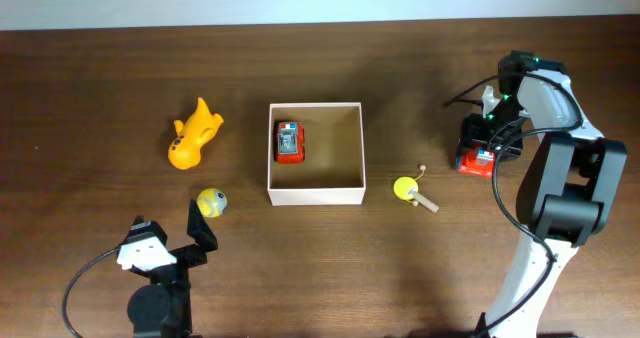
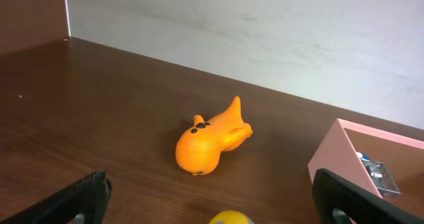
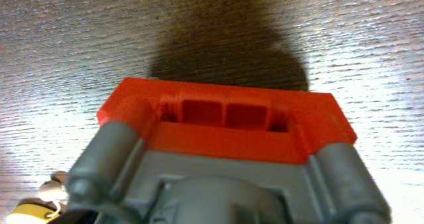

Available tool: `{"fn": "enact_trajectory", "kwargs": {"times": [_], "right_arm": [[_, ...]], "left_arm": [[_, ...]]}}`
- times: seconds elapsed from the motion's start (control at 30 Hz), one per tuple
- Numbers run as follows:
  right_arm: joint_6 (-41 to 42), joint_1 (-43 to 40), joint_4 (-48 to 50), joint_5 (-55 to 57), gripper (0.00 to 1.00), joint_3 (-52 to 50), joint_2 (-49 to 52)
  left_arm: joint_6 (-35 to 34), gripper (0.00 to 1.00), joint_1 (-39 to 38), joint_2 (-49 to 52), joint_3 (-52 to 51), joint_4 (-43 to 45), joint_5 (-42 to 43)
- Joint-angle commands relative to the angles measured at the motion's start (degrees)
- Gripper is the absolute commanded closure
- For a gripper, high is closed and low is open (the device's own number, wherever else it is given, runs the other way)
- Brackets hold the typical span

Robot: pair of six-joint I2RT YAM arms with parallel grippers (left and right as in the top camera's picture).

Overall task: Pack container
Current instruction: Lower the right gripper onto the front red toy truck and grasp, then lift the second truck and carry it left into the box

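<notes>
Left gripper [image 2: 209, 187]: nearest, raised over the counter [image 1: 80, 98], jaws spread wide, empty — yellow ball [image 1: 211, 202] just ahead.
Container [image 1: 315, 192]: mid-counter, open side up, red car [image 1: 289, 142] inside by its left wall.
Right gripper [image 1: 483, 138]: far right, down on the red-and-grey truck [image 3: 225, 131]; cannot tell whether the jaws pinch it.
Step in hand: likely securing the truck — grip squarely, lift above the wall, place in the bare right half.
</notes>
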Motion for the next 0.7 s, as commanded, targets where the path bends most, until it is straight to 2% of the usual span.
{"fn": "enact_trajectory", "kwargs": {"times": [0.0,0.33,0.67], "right_arm": [[0.02,-0.37,0.35,0.15,0.33,-0.44,0.50],[0.02,-0.35,-0.57,0.13,0.34,0.24,0.44],[-0.26,-0.31,-6.14,0.13,0.34,9.25,0.37]], "left_arm": [[1.14,0.01,0.24,-0.28,-0.35,0.15,0.44],[1.14,0.01,0.24,-0.28,-0.35,0.15,0.44],[1.14,0.01,0.24,-0.28,-0.35,0.15,0.42]]}}
